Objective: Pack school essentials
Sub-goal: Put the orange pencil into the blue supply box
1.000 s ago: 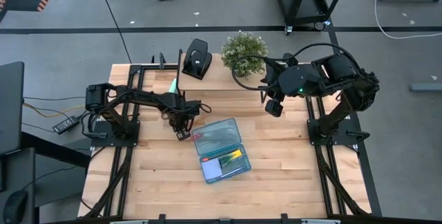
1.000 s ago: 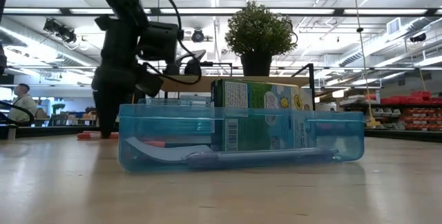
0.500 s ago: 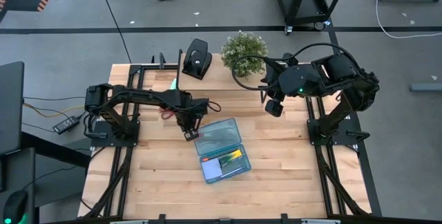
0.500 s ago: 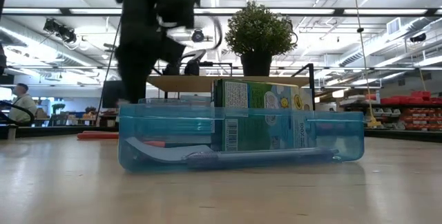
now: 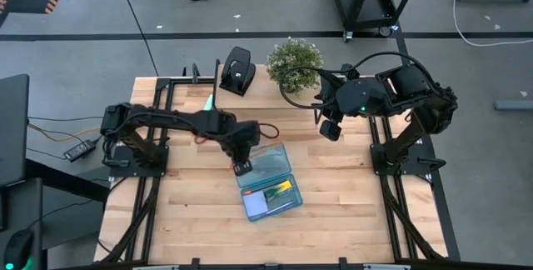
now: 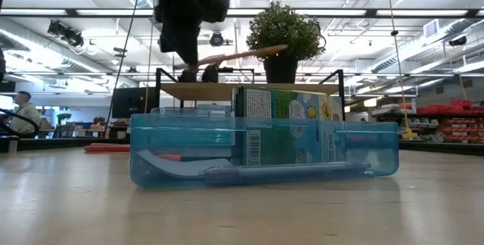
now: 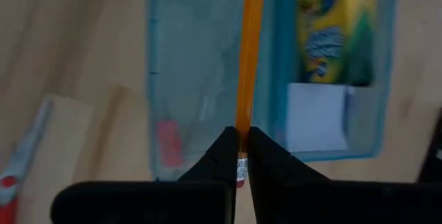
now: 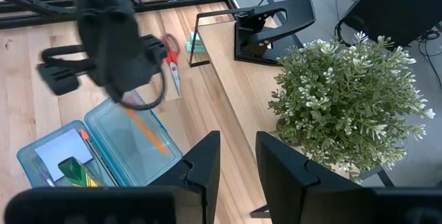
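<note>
Now left gripper point(image 5: 243, 168) pinched tight on orange pencil point(image 7: 247, 58), hanging over the blue case point(image 5: 287, 174) near table centre, above its clear side. Crayon box point(image 5: 280, 190) and note pad point(image 5: 261, 207) sit in the case. Scissors point(image 8: 170, 59) lie toward table's far left. Right gripper point(image 5: 331, 130) waits by plant point(image 5: 295, 59), fingers partly apart, empty.

We see a translucent blue plastic case point(image 5: 267, 181) on a pale wood-grain worktop point(image 5: 333, 212). The pencil point(image 7: 247, 58) is orange, with a silver band and a pink tip at its end. The crayon box point(image 7: 333, 27) is yellow and green with blue lettering, and beside it lies a pale blue note pad point(image 7: 316, 115). The scissors point(image 8: 170, 52) have red handles. The plant point(image 5: 294, 61) is green, the hole punch point(image 5: 238, 70) black, and both arms are dark.
</note>
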You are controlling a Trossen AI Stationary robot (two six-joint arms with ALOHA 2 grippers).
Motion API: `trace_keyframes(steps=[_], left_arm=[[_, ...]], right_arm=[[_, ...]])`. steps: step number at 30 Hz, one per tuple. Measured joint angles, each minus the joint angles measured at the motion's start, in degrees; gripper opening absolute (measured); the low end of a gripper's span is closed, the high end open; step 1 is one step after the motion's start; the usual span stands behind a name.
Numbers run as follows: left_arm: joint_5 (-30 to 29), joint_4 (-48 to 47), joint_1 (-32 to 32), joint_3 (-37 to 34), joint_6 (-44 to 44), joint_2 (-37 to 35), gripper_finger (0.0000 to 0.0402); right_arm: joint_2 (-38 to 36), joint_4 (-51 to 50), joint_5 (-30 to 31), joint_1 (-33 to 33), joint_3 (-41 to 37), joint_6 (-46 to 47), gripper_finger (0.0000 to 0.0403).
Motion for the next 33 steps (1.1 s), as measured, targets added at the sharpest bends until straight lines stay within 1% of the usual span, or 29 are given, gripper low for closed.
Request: trace_keyframes(steps=[4, 8, 19, 24, 29, 33], left_arm=[[0.3, 1.0, -3.2, 0.0, -2.3, 0.2, 0.0016], [0.4, 1.7, -5.8, -0.1, -4.4, 0.6, 0.0022], [1.9, 6.9, -11.3, -0.1, -9.6, 5.3, 0.0030], [3.8, 9.1, -12.9, -0.1, -12.8, 7.6, 0.0034], [4.0, 9.8, -13.7, -0.1, -16.2, 9.6, 0.0031], [4.5, 10.6, -13.8, -0.1, -19.0, 11.5, 0.0038]], right_arm=[[0.0, 0.0, 0.0, 0.0, 0.0, 0.0, 0.0101], [0.0, 0.0, 0.0, 0.0, 0.0, 1.7, 0.0101], [0.0, 0.0, -1.5, 0.0, 0.0, 8.3, 0.0101], [0.0, 0.0, -2.2, 0.0, 0.0, 8.6, 0.0101], [0.0, 0.0, -2.2, 0.0, 0.0, 8.2, 0.0101], [0.0, 0.0, -2.4, 0.1, 0.0, 8.0, 0.0101]])
